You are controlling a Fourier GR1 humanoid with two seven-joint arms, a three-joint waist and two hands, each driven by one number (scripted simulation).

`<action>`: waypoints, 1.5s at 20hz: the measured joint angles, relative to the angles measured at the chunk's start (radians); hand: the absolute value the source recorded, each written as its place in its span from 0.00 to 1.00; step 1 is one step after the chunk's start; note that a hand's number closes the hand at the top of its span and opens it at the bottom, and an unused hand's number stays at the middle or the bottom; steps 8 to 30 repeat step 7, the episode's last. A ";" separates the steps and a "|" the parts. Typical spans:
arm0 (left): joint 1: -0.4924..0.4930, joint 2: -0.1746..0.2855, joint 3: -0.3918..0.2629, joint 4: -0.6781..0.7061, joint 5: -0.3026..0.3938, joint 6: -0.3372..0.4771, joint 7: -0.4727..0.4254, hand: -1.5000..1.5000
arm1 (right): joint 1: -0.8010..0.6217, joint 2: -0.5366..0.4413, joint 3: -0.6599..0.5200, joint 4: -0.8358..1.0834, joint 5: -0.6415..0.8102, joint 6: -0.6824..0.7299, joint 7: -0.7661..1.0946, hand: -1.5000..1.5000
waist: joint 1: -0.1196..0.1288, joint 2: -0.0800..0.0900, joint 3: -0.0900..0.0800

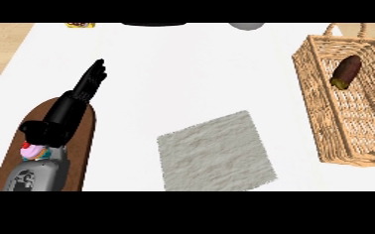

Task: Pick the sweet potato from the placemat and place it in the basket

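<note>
A dark brown sweet potato [346, 71] lies inside the wicker basket [319, 110] at the right edge of the counter, near its far end. The grey placemat [214, 152] lies bare in the lower middle. My left hand [86, 87] is at the left, fingers straight and pointing away over the white counter, holding nothing. No right hand shows in the head view.
A brown oval board [82, 136] lies under my left forearm at the lower left. At the far edge sit a small yellow item [81, 25], a dark object [154, 24] and a grey round object [247, 26], each partly cut off.
</note>
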 measured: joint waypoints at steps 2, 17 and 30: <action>0.005 0.008 0.010 -0.014 0.012 -0.011 0.008 0.50 | -0.010 -0.011 -0.026 0.015 -0.039 0.026 0.004 0.00 | 0.000 0.000 0.000; 0.014 0.016 0.022 -0.011 0.019 -0.023 0.001 0.50 | -0.041 -0.062 -0.103 0.053 -0.140 0.079 0.106 0.00 | -0.003 -0.001 0.000; 0.014 0.016 0.022 -0.011 0.019 -0.023 0.001 0.50 | -0.041 -0.062 -0.103 0.053 -0.140 0.079 0.106 0.00 | -0.003 -0.001 0.000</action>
